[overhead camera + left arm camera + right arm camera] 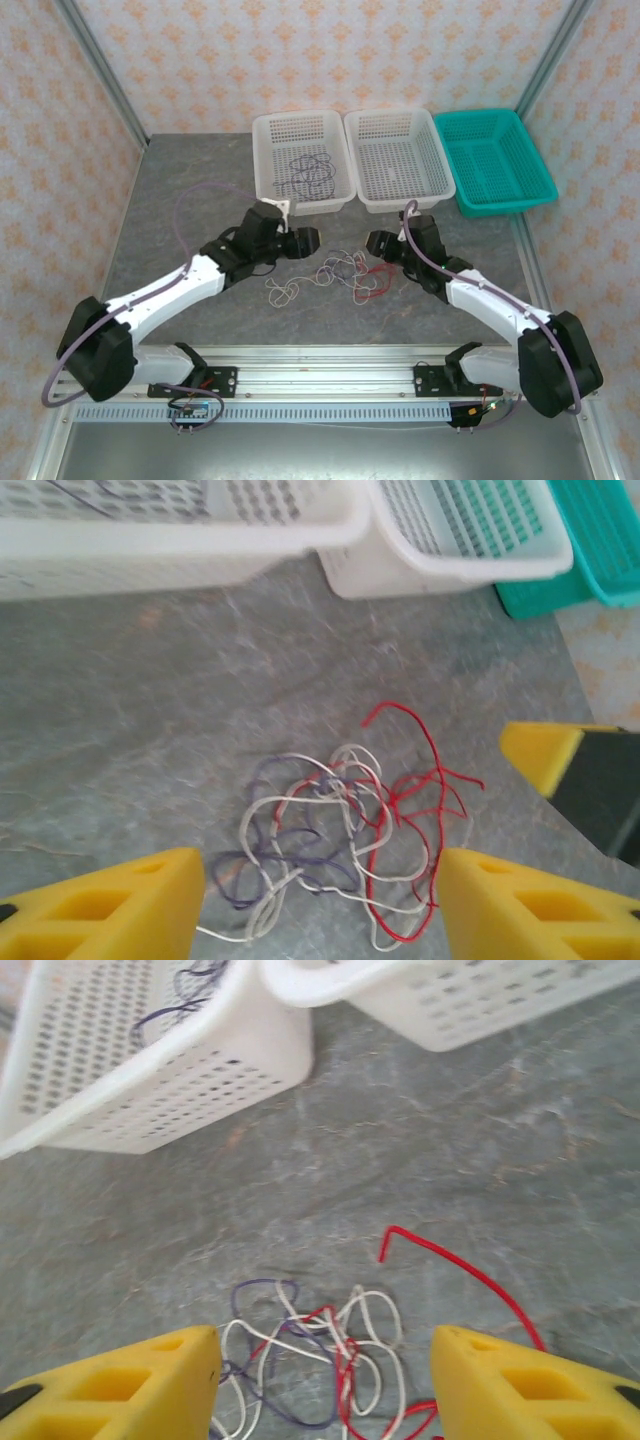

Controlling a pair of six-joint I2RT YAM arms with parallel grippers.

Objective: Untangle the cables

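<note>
Clock directions follow the top view, 12 = far wall.

Table (180,200): grey marbled top, patterned walls on three sides.

Left arm (170,290) comes in from 7 o'clock and right arm (490,300) from 5 o'clock. Both angle toward the centre.

Baskets stand in a row along the far edge.
- Left white basket (285,135) is at 12 o'clock.
- Middle white basket (400,150) touches it on its 3 o'clock side.
- Teal basket (495,160) is at 1–2 o'clock, just beside the middle one.
- A dark wire (308,172) lies loosely coiled in the left white basket.

Bare table separates the baskets' near walls from the tangle.

Left gripper (310,241): released, yellow fingers well apart, grasping nothing. It sits at about 11 o'clock of the tangle. In its wrist view the knot lies on the table between the two fingers.

Right gripper (376,243): likewise released, fingers spread, nothing held, at about 2 o'clock of the tangle. Its wrist view shows the knot low between the fingers.

Cables (335,272): a loose, flat knot on the table just on the 6 o'clock side of centre, between and slightly nearer than the two grippers. Its long axis runs 9 to 3.
- White strand (280,290) loops out at the 8–9 o'clock end.
- Purple strand (325,272) is in the middle, interlaced with white.
- Red strand (368,287) is bunched at the 3–4 o'clock end.

In the right wrist view one red end kinks, then runs straight from 11 toward 4 o'clock in that frame.
</note>
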